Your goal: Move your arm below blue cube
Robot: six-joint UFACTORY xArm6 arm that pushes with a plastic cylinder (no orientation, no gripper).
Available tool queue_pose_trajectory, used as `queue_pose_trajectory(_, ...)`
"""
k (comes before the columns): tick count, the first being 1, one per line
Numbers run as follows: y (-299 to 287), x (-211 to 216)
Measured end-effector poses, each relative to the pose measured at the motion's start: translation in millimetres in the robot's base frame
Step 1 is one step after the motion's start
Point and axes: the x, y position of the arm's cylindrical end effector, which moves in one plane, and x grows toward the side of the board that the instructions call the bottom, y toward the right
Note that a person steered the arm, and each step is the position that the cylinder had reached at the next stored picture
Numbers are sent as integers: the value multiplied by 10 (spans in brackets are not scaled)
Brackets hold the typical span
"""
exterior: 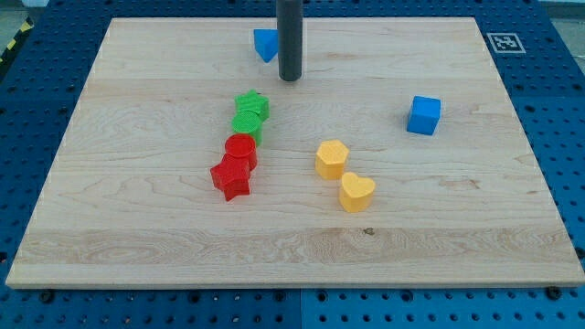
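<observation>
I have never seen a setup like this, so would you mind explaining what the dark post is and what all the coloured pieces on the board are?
The dark post is my arm's rod; my tip slides on the wooden board and pushes blocks. Nothing is held. There is one camera, looking down at the board. My tip stands near the view's top, just right of a partly hidden blue block. The blue cube sits toward the view's right. In the middle, a green star, green cylinder, red cylinder and red star form a line. Right of them lie a yellow hexagon and yellow heart.
</observation>
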Motion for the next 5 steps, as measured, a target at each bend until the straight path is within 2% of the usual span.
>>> queue_pose_trajectory(2,7,162)
queue_pose_trajectory(3,25,484)
queue_pose_trajectory(5,25,484)
